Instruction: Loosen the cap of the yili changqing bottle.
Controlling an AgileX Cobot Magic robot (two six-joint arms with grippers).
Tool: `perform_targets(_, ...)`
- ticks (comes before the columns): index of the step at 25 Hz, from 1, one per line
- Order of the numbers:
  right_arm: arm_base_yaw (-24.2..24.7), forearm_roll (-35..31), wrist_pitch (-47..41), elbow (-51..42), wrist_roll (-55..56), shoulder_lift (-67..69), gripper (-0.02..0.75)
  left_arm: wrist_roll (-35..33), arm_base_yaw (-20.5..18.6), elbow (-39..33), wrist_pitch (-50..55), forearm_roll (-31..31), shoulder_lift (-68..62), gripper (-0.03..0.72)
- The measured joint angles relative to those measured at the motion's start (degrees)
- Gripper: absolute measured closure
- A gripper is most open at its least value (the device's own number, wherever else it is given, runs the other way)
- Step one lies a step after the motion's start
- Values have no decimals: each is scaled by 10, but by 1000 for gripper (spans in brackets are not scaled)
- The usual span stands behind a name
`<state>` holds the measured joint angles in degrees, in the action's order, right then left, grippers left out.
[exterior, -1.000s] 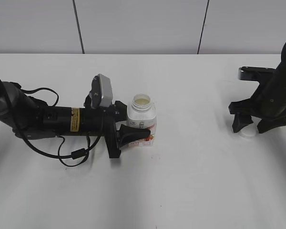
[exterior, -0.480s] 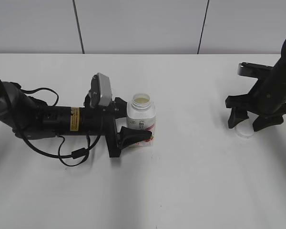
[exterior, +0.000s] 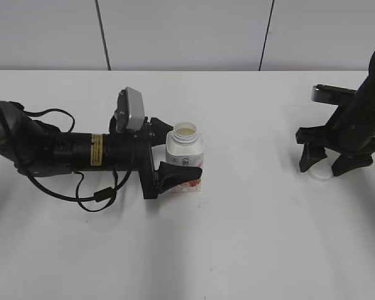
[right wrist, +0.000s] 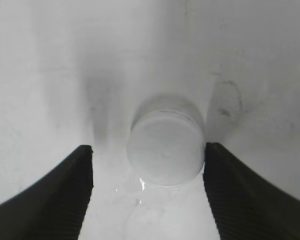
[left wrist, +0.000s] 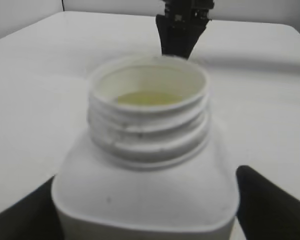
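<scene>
The yili changqing bottle (exterior: 186,149) stands upright at the table's middle left, with its neck open and pale liquid inside. In the left wrist view its threaded neck (left wrist: 149,117) fills the frame. My left gripper (exterior: 177,153) (left wrist: 150,210) is shut on the bottle's body, one finger on each side. The white cap (exterior: 319,175) lies flat on the table at the right, off the bottle. It also shows in the right wrist view (right wrist: 165,150). My right gripper (exterior: 328,164) (right wrist: 147,150) is open just above it, with the cap between its fingers and close to one of them.
The white table (exterior: 237,237) ends at a grey panelled wall (exterior: 187,31) behind. A black cable (exterior: 90,197) loops beside the left arm. The right arm shows far off in the left wrist view (left wrist: 182,27).
My right gripper has risen slightly, leaving the cap on the table. My left arm has shifted a little while holding the bottle.
</scene>
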<state>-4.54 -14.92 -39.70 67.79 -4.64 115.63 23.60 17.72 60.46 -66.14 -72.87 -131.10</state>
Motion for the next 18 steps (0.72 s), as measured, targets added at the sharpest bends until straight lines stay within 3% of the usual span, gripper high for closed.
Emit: perform_targets(18, 0, -6, -38, 0, 0, -120, 195, 85, -1, -1, 16, -11, 134, 105)
